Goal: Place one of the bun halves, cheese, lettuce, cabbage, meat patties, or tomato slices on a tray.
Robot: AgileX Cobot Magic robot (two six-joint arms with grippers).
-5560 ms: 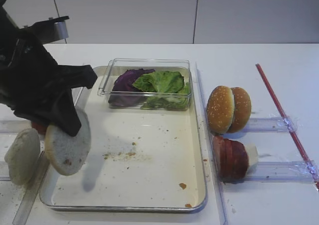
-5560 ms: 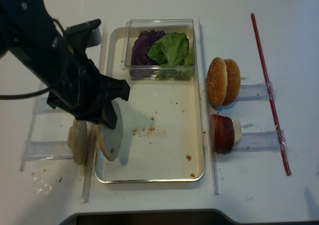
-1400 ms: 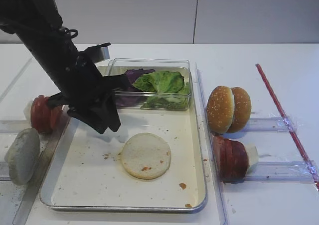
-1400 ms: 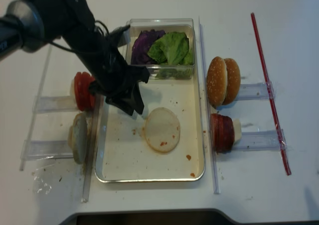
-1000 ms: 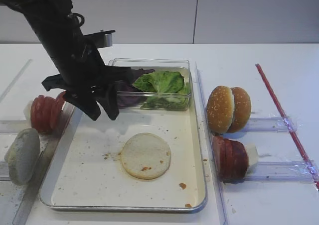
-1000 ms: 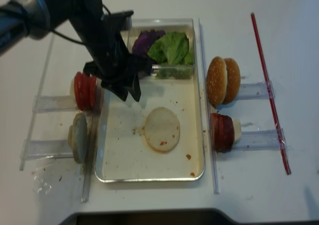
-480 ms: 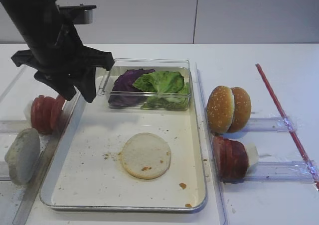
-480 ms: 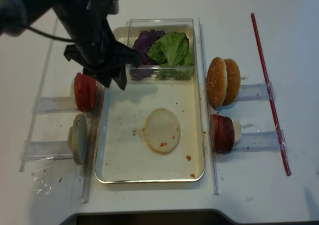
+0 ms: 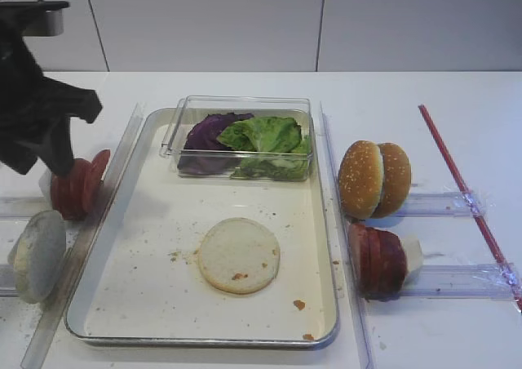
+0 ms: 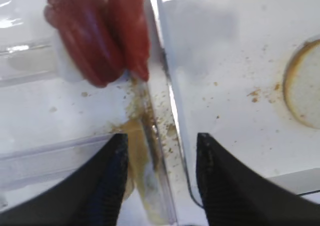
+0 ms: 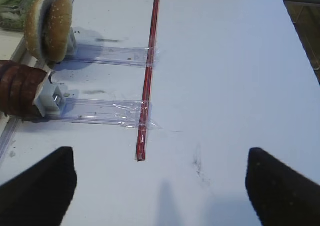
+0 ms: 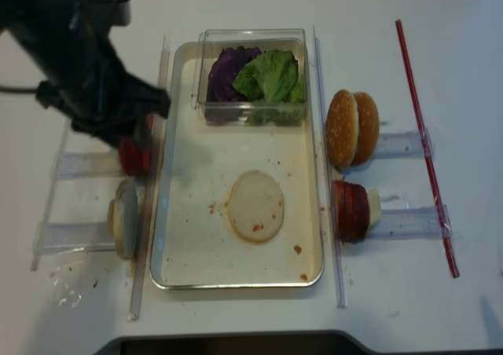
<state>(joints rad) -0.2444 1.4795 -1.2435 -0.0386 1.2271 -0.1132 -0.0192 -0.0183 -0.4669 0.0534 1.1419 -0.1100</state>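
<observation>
A pale bun half (image 9: 239, 255) lies flat on the silver tray (image 9: 147, 304), free of any gripper. Another bun half (image 9: 37, 255) stands on edge left of the tray. My left gripper (image 10: 161, 141) hangs open and empty over the tray's left rim, just above the tomato slices (image 10: 100, 33). In the box at the tray's far end are lettuce (image 9: 265, 134) and cabbage (image 9: 208, 132). The meat patties (image 9: 377, 259) stand in a row right of the tray. My right gripper (image 11: 160, 156) is open over bare table. No cheese is in view.
A clear plastic box (image 9: 236, 106) sits at the tray's back. Two sesame buns (image 9: 373, 178) stand on a clear rail right of the tray. A red strip (image 9: 465, 193) runs along the table's right side. Clear rails (image 9: 444, 281) flank the tray.
The left arm set the bun half down on the tray, opened, then rose and swung left to above the tomato slices. The bun half has stayed still since.
</observation>
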